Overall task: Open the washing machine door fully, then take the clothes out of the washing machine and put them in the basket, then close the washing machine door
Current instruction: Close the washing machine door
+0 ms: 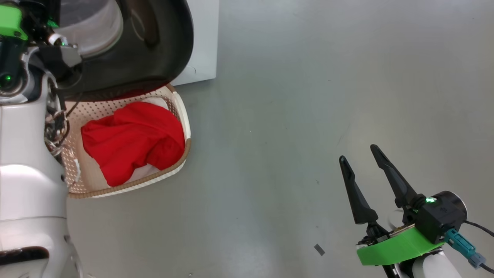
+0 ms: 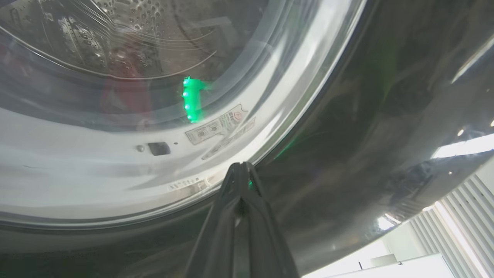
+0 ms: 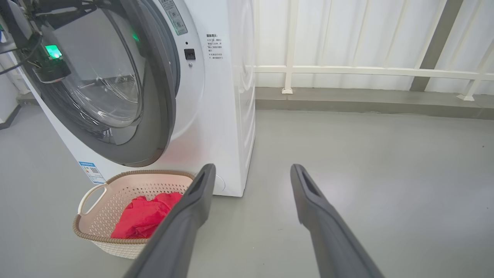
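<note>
Door (image 2: 347, 154) against closed left end effector (image 2: 241, 168)

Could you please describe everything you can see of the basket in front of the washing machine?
The basket is a small cream-white perforated plastic tub with a brown woven-look rim and a loop handle at its end. It stands upright on the grey floor, close before the washing machine and partly under the door. The red clothes lie bundled inside it.
</note>
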You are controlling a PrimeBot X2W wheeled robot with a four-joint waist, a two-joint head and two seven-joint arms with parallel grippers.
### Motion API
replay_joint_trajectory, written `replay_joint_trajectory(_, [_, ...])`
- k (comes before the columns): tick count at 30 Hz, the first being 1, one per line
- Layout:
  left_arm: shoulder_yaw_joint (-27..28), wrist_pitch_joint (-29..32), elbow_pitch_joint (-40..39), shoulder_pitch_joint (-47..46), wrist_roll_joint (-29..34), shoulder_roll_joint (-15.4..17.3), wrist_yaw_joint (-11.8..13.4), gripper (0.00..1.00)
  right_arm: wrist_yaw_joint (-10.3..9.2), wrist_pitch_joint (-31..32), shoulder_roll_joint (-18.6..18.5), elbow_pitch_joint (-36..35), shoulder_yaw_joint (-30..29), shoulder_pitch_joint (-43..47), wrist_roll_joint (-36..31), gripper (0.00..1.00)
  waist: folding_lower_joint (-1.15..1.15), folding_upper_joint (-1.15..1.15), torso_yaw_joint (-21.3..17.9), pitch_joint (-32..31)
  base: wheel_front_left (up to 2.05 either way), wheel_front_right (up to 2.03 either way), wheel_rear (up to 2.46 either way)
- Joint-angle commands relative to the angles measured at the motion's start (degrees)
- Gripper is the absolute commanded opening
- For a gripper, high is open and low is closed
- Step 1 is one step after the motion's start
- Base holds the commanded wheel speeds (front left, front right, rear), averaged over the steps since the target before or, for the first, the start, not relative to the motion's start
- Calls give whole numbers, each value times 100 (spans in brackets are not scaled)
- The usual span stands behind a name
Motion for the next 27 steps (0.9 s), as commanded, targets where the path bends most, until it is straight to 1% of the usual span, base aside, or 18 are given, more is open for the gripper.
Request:
replay_joint_trajectory(1, [40,-11,-146,-229,53,197,-82,0,36,-31,-18,-139,151,-124,23,100,0,0,-43,50,0,0,0])
replay_joint_trajectory(17, [-5,-97,55,-518,139,334,-83,0,36,-82,-18,-65,240,-242,73,100,0,0,-191,292,0,0,0])
replay_joint_trajectory(27, [-74,-100,12,-460,154,294,-83,0,36,-106,-18,6,234,-278,90,100,0,0,-154,244,0,0,0])
